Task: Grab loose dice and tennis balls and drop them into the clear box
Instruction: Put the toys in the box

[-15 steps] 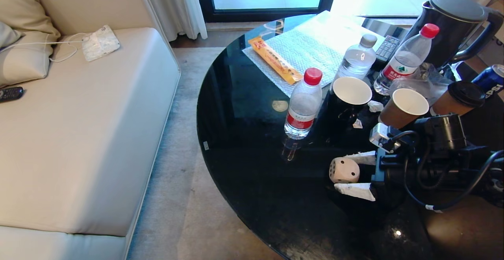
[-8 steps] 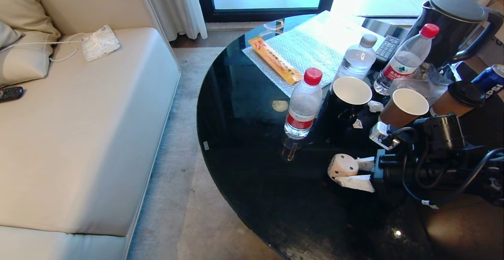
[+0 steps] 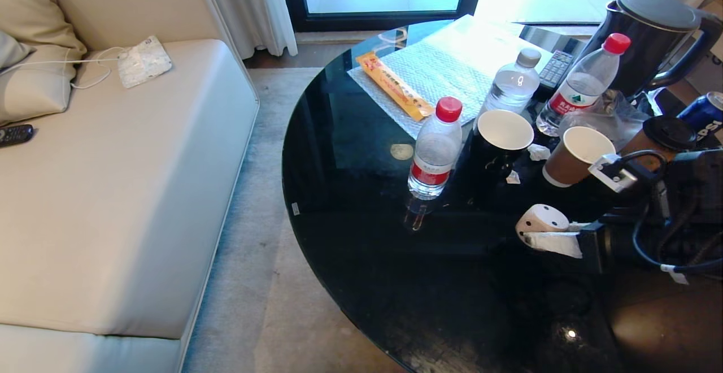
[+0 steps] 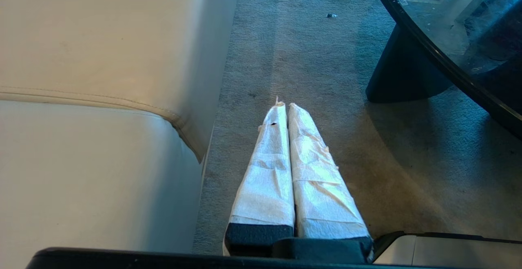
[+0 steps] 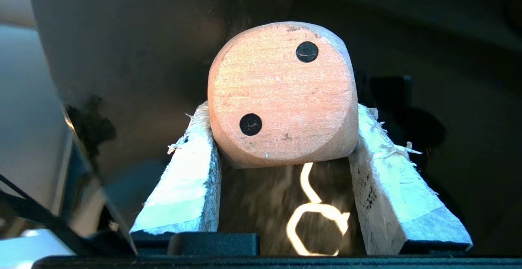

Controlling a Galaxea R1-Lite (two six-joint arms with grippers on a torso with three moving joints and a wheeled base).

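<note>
A beige die (image 3: 541, 218) with black pips is clamped between the white-wrapped fingers of my right gripper (image 3: 535, 230), just above the black glass table (image 3: 361, 237) near its right front. The right wrist view shows the die (image 5: 281, 93) with its two-pip face toward the camera, pinched at the tips of the right gripper (image 5: 283, 116). My left gripper (image 4: 285, 106) hangs shut and empty over the carpet between sofa and table. The tennis balls and the clear box are out of view.
Behind the die stand a red-capped water bottle (image 3: 435, 150), a black mug (image 3: 502, 135), a brown paper cup (image 3: 576, 155), two more bottles, a lidded cup (image 3: 666, 135), a kettle (image 3: 649, 39) and a blue can. A beige sofa (image 3: 113, 192) lies to the left.
The right gripper closed on the beige die, then carried it up off the glass and to the right, with the wrist turning. The left arm stayed still.
</note>
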